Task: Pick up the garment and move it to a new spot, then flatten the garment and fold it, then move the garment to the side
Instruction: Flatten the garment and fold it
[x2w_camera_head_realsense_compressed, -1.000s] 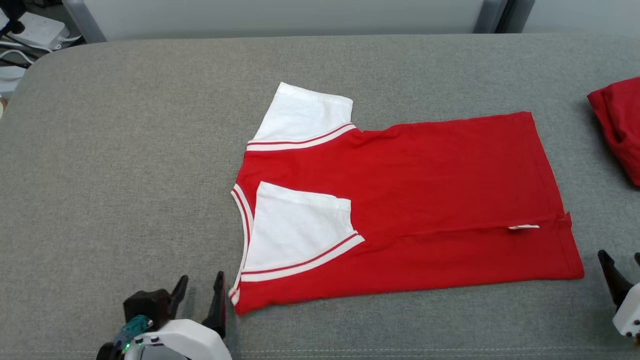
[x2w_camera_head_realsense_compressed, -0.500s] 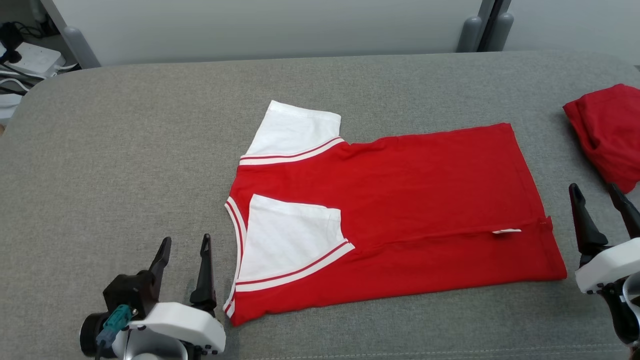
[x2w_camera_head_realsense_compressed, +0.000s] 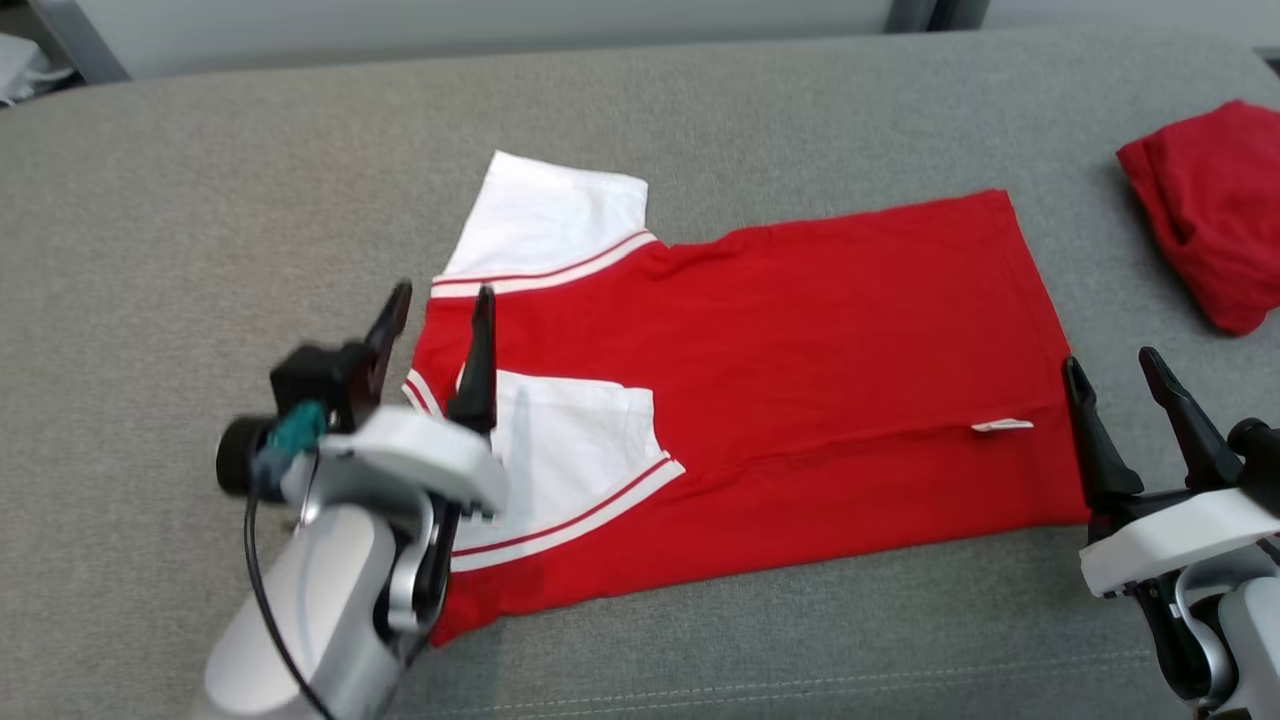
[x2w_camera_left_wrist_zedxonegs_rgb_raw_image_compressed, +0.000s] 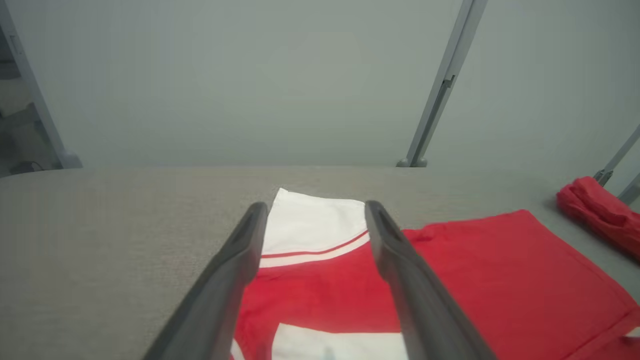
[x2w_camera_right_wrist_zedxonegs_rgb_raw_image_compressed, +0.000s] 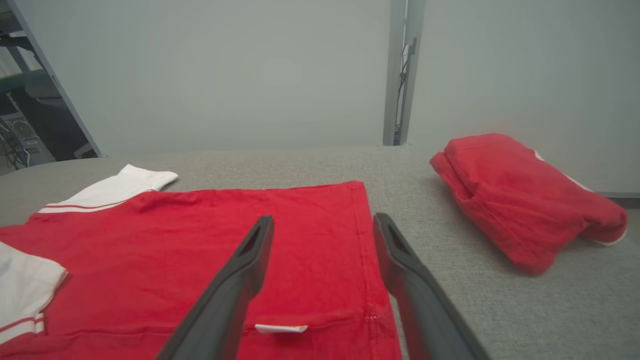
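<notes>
Both claws released and empty, one at each end of the flat garment.

I see my left claw (x2w_camera_head_realsense_compressed: 442, 295) spread wide, gripping nothing, raised over the collar end of the red garment (x2w_camera_head_realsense_compressed: 800, 350), which lies flat mid-desk (x2w_camera_head_realsense_compressed: 200, 200), one side folded in, its two white sleeves (x2w_camera_head_realsense_compressed: 550, 215) at the left and one white tag (x2w_camera_head_realsense_compressed: 1002, 426) near the hem. My right claw (x2w_camera_head_realsense_compressed: 1111, 362) is equally wide and empty, straddling the hem edge. I count two claws and two garments; the second, a folded red bundle (x2w_camera_head_realsense_compressed: 1200, 210), sits apart at far right.
</notes>
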